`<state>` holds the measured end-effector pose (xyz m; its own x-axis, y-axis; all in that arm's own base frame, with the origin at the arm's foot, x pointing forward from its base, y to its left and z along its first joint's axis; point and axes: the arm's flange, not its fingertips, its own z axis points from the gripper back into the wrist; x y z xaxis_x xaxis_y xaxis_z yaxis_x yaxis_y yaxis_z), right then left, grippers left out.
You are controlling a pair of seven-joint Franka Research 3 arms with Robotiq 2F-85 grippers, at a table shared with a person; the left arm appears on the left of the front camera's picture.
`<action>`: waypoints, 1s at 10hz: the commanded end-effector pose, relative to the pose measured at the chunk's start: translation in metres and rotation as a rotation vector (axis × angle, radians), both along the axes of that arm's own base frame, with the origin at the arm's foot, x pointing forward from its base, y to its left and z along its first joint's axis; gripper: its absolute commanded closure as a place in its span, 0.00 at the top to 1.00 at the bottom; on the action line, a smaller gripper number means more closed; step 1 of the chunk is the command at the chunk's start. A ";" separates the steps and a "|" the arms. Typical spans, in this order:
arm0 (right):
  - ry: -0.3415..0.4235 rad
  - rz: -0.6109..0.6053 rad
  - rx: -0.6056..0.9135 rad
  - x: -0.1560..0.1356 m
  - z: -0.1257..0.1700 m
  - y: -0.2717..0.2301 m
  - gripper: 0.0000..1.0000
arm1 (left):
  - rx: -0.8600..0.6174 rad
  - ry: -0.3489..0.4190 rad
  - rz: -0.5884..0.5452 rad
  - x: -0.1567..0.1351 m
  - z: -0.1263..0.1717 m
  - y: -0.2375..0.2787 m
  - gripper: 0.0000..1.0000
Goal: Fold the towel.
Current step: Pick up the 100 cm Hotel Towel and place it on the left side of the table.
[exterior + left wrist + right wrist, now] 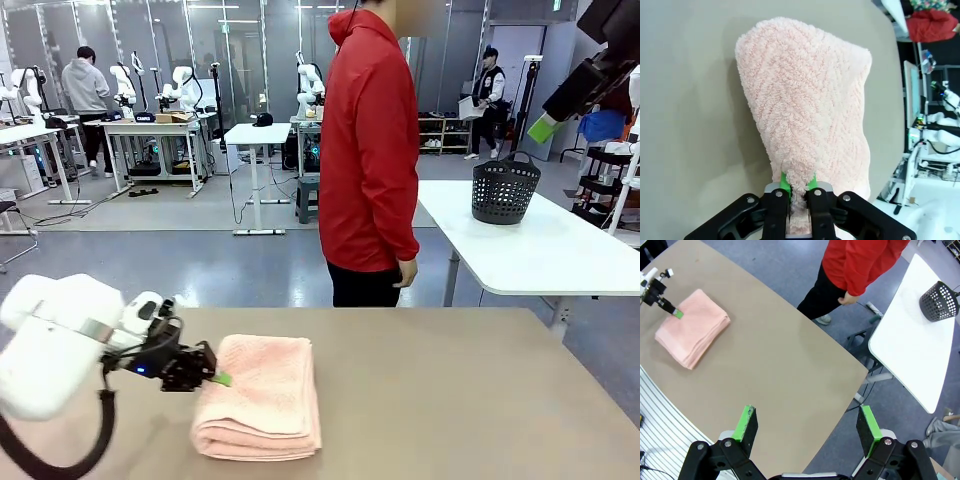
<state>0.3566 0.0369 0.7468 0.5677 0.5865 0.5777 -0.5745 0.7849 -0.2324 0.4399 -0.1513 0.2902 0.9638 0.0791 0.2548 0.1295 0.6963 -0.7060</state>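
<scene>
Left tool (799, 188) pinches the near edge of the towel (810, 120), which lies folded into a thick stack on the tabletop (450, 400); folding looks nearly done, next likely drag it to the left, then release; right tool (807, 426) spread, raised well apart.

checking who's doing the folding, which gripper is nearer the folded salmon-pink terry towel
Left. The left gripper is pinched on the edge of the folded salmon-pink terry towel on the tan table. The right gripper hangs open high above the table, well away from it.
</scene>
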 end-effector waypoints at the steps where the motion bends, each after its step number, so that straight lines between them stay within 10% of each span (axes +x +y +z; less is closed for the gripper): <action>1: -0.003 0.006 -0.007 0.000 0.000 -0.001 1.00 | 0.023 0.017 -0.016 -0.009 0.030 0.052 0.00; 10: -0.003 0.006 -0.007 0.000 0.000 -0.001 1.00 | 0.248 0.030 0.007 0.014 0.068 0.259 0.00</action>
